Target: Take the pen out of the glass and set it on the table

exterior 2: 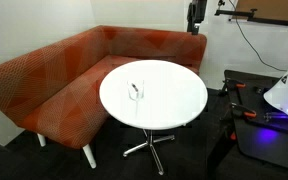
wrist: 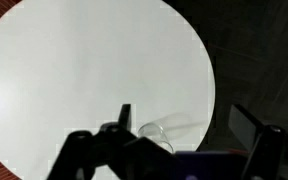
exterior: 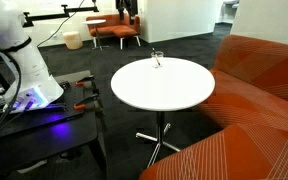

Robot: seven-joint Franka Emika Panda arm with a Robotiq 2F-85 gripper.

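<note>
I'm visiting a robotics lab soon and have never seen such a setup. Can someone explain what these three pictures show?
This is one robot arm. Its white base stands beside a round white table. Two pictures come from cameras standing in the room, looking at the table from different places. The third comes from a camera on the arm's wrist, looking down. The dark prongs at the bottom of that picture are the gripper, which is open and holding nothing. On the table stands a small clear glass with what looks like a thin dark pen in it. An orange sofa curves around the table.
</note>
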